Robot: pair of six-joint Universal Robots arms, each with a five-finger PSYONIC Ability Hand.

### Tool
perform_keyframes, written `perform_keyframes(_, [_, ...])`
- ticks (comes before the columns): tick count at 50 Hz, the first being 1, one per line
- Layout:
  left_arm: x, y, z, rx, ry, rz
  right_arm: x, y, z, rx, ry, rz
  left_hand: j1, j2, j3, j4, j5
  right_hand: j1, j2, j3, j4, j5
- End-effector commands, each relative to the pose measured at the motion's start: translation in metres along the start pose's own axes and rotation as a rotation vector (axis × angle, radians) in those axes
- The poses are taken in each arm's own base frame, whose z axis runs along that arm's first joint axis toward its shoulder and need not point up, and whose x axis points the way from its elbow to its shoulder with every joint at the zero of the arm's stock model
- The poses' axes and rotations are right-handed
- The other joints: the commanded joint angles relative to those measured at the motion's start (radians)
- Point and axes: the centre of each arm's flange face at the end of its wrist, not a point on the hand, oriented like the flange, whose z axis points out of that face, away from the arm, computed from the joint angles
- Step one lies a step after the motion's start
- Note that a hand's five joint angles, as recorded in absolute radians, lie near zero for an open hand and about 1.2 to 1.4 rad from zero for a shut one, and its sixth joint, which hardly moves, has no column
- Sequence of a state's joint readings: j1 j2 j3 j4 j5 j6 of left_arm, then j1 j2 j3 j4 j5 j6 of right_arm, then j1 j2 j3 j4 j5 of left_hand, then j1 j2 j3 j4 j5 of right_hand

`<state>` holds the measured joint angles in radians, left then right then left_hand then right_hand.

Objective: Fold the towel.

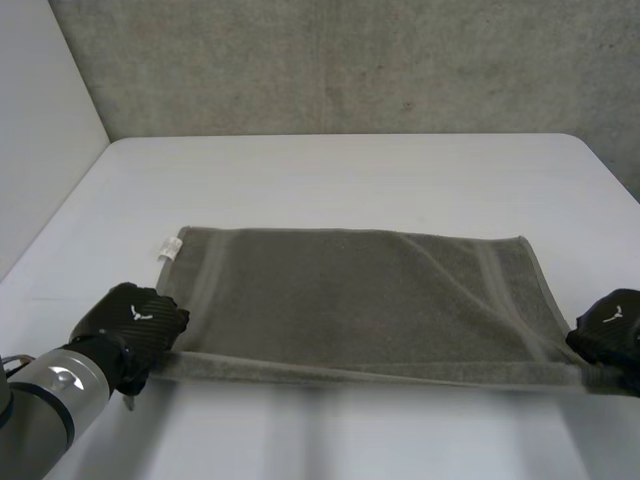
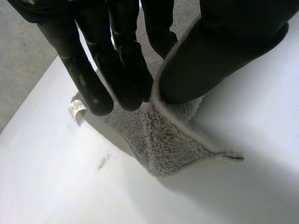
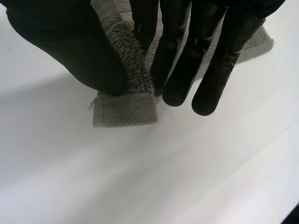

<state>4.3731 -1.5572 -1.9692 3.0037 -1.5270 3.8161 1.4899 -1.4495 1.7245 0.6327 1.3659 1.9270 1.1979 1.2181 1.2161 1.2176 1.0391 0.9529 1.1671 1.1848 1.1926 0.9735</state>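
Left hand [image 1: 130,322] pinches the near left corner of the towel [image 1: 350,295]; right hand [image 1: 612,328] pinches its near right corner likewise. Farther back the towel lies spread on the white table [image 1: 340,175], label [image 1: 168,247] at its far left corner.

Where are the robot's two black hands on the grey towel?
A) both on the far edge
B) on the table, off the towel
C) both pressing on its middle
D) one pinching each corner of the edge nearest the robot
D: the left hand and the right hand each pinch a near corner of the towel between thumb and fingers.
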Motion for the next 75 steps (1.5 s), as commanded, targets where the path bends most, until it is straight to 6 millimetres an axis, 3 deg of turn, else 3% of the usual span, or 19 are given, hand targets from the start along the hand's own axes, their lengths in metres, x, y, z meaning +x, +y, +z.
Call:
perform_keyframes(1, [0.0, -0.01, 0.012, 0.049, 0.018, 0.009, 0.003, -0.003, 0.014, 0.041, -0.006, 0.017, 0.198, 0.178, 0.18, 0.179, 0.183, 0.443, 0.229, 0.211, 0.204, 0.248])
perform_keyframes(11, [-0.018, -0.027, 0.091, 0.134, -0.065, 0.052, 0.016, -0.033, 0.079, 0.135, 0.072, 0.107, 0.198, 0.178, 0.18, 0.179, 0.183, 0.443, 0.229, 0.211, 0.204, 0.248])
perform_keyframes(13, [-0.021, -0.03, 0.119, 0.155, -0.089, 0.114, 0.021, -0.035, 0.087, 0.139, 0.1, 0.123, 0.198, 0.178, 0.18, 0.179, 0.183, 0.443, 0.229, 0.211, 0.204, 0.248])
perform_keyframes(19, [-0.027, -0.039, 0.154, 0.198, -0.134, 0.227, 0.039, -0.058, 0.11, 0.221, 0.229, 0.15, 0.198, 0.178, 0.18, 0.179, 0.183, 0.443, 0.229, 0.211, 0.204, 0.248])
perform_keyframes(24, [-0.031, -0.043, 0.204, 0.247, -0.191, 0.31, 0.051, -0.069, 0.125, 0.26, 0.33, 0.135, 0.198, 0.178, 0.18, 0.179, 0.183, 0.443, 0.229, 0.211, 0.204, 0.248])
perform_keyframes(37, [-0.036, -0.049, 0.249, 0.302, -0.241, 0.308, 0.058, -0.085, 0.168, 0.304, 0.457, 0.105, 0.198, 0.178, 0.18, 0.179, 0.183, 0.443, 0.229, 0.211, 0.204, 0.248])
perform_keyframes(38, [-0.036, -0.049, 0.25, 0.302, -0.241, 0.308, 0.058, -0.085, 0.168, 0.304, 0.457, 0.105, 0.198, 0.178, 0.18, 0.179, 0.183, 0.443, 0.229, 0.211, 0.204, 0.248])
perform_keyframes(39, [-0.035, -0.048, 0.251, 0.3, -0.24, 0.309, 0.058, -0.087, 0.17, 0.303, 0.462, 0.105, 0.198, 0.178, 0.18, 0.179, 0.183, 0.253, 0.038, 0.021, 0.013, 0.057])
perform_keyframes(40, [-0.033, -0.046, 0.253, 0.297, -0.234, 0.309, 0.059, -0.088, 0.172, 0.306, 0.468, 0.104, 0.175, 0.155, 0.157, 0.156, 0.16, -0.145, -0.359, -0.377, -0.384, -0.34])
perform_keyframes(41, [-0.033, -0.046, 0.253, 0.297, -0.234, 0.309, 0.059, -0.088, 0.172, 0.306, 0.468, 0.104, 0.175, 0.155, 0.157, 0.156, 0.159, -0.149, -0.363, -0.38, -0.388, -0.344])
perform_keyframes(43, [-0.033, -0.046, 0.253, 0.296, -0.236, 0.314, 0.065, -0.093, 0.172, 0.319, 0.506, 0.109, -0.847, -0.868, -0.866, -0.867, -0.863, -0.778, -0.993, -1.01, -1.018, -0.974])
perform_keyframes(49, [-0.035, -0.058, 0.247, 0.325, -0.252, 0.309, 0.082, -0.104, 0.164, 0.374, 0.594, 0.124, -0.976, -0.996, -0.994, -0.995, -0.991, -0.778, -0.993, -1.01, -1.018, -0.974])
perform_keyframes(54, [-0.047, -0.099, 0.219, 0.414, -0.302, 0.307, 0.104, -0.119, 0.122, 0.469, 0.673, 0.192, -0.999, -1.019, -1.017, -1.019, -1.015, -0.778, -0.993, -1.01, -1.018, -0.974])
perform_keyframes(57, [-0.052, -0.108, 0.211, 0.433, -0.315, 0.297, 0.11, -0.122, 0.109, 0.499, 0.687, 0.218, -0.999, -1.019, -1.017, -1.019, -1.015, -0.778, -0.993, -1.01, -1.018, -0.974])
perform_keyframes(59, [-0.058, -0.122, 0.194, 0.468, -0.323, 0.252, 0.119, -0.127, 0.079, 0.56, 0.712, 0.263, -0.999, -1.019, -1.017, -1.019, -1.015, -0.778, -0.993, -1.01, -1.018, -0.974])
perform_keyframes(62, [-0.063, -0.131, 0.179, 0.497, -0.318, 0.181, 0.121, -0.131, 0.054, 0.612, 0.717, 0.28, -0.996, -1.016, -1.014, -1.016, -1.012, -0.778, -0.993, -1.01, -1.018, -0.974])
perform_keyframes(65, [-0.066, -0.135, 0.17, 0.512, -0.313, 0.138, 0.119, -0.133, 0.045, 0.63, 0.71, 0.28, -0.996, -1.016, -1.014, -1.016, -1.012, -0.778, -0.993, -1.01, -1.018, -0.974])
perform_keyframes(67, [-0.076, -0.147, 0.147, 0.559, -0.314, 0.051, 0.114, -0.134, 0.032, 0.663, 0.696, 0.274, -0.996, -1.016, -1.014, -1.016, -1.012, -0.778, -0.993, -1.01, -1.018, -0.974])
perform_keyframes(75, [-0.092, -0.158, 0.099, 0.625, -0.3, -0.122, 0.108, -0.118, 0.012, 0.638, 0.664, 0.302, -0.99, -1.01, -1.008, -1.01, -1.006, -0.778, -0.993, -1.01, -1.018, -0.974])
